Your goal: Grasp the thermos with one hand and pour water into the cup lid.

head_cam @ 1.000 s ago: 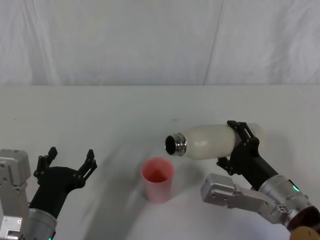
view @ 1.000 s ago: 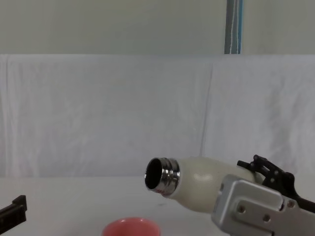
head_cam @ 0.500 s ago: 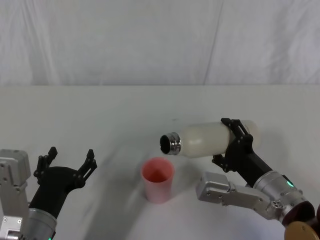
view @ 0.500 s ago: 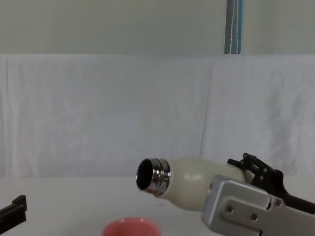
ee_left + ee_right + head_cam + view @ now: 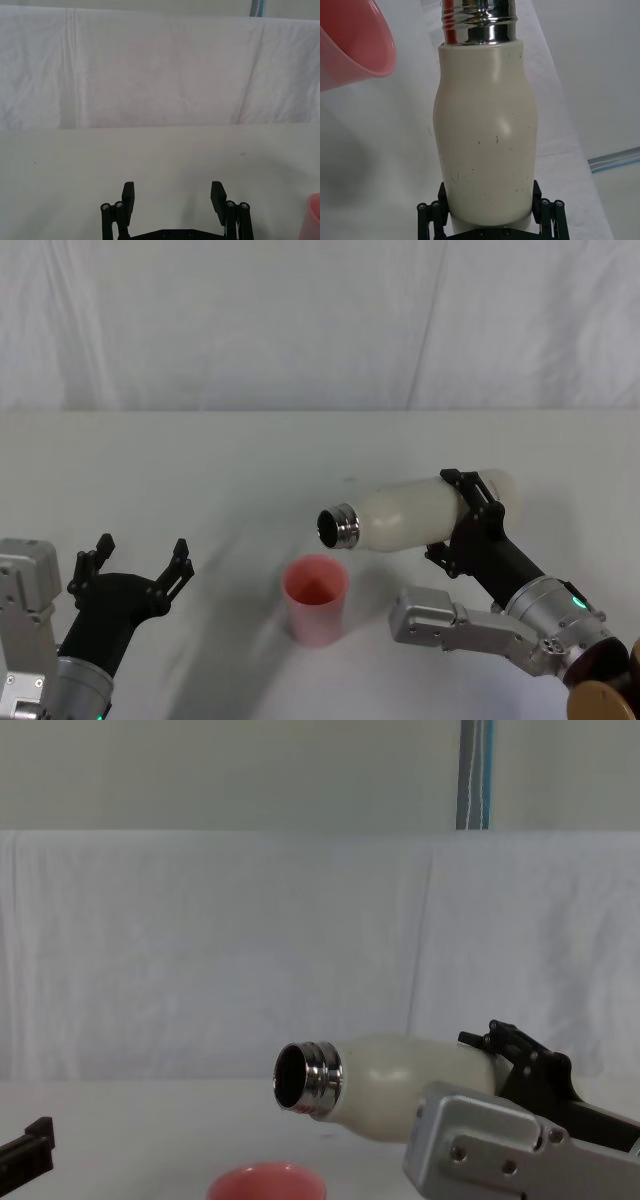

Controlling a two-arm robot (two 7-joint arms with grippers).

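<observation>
The right gripper (image 5: 472, 520) clamps the bottle (image 5: 420, 513), tipped nearly flat, its steel mouth above and just right of the pink cup (image 5: 317, 598) on the table (image 5: 200, 470); left of the cup, the left gripper (image 5: 132, 565) rests with jaws spread

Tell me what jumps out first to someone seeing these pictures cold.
The thermos stands out: held nearly level above the table in the right gripper, open steel neck pointing toward the robot's left. Just below its mouth stands the pink cup lid, upright on the white table. The left gripper waits open, low on the left.
</observation>
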